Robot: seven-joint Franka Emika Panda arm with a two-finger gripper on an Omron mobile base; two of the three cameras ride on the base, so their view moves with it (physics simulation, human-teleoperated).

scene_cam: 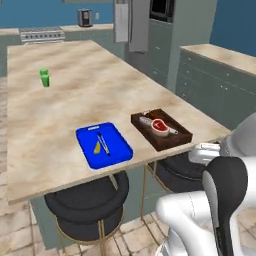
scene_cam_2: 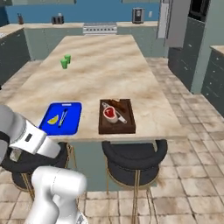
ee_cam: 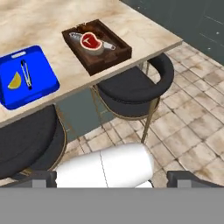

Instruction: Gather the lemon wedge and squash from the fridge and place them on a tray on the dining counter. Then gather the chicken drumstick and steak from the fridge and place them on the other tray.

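A blue tray [scene_cam: 117,152] [scene_cam_2: 73,124] [ee_cam: 43,85] lies near the front edge of the dining counter [scene_cam: 75,95]. On it are a yellow lemon wedge [scene_cam: 96,147] [scene_cam_2: 53,120] [ee_cam: 15,80] and a thin elongated piece beside it, apparently a pair of silver tongs [scene_cam: 103,143] [scene_cam_2: 63,117] [ee_cam: 26,74]. To its right a dark brown tray [scene_cam: 172,141] [scene_cam_2: 116,127] [ee_cam: 109,59] holds a red steak [scene_cam: 160,126] [scene_cam_2: 110,113] [ee_cam: 91,41] and a pale chicken drumstick [scene_cam: 146,120] [ee_cam: 77,37]. My gripper [ee_cam: 112,179] is open and empty, back from the counter edge above the stools.
Two black round stools [scene_cam: 87,200] [scene_cam_2: 133,157] [ee_cam: 131,87] stand under the counter's front edge. Two green cups [scene_cam: 45,78] [scene_cam_2: 65,61] sit far up the counter. The steel fridge [scene_cam: 131,25] [scene_cam_2: 173,22] is at the far wall. Tiled floor lies open to the right.
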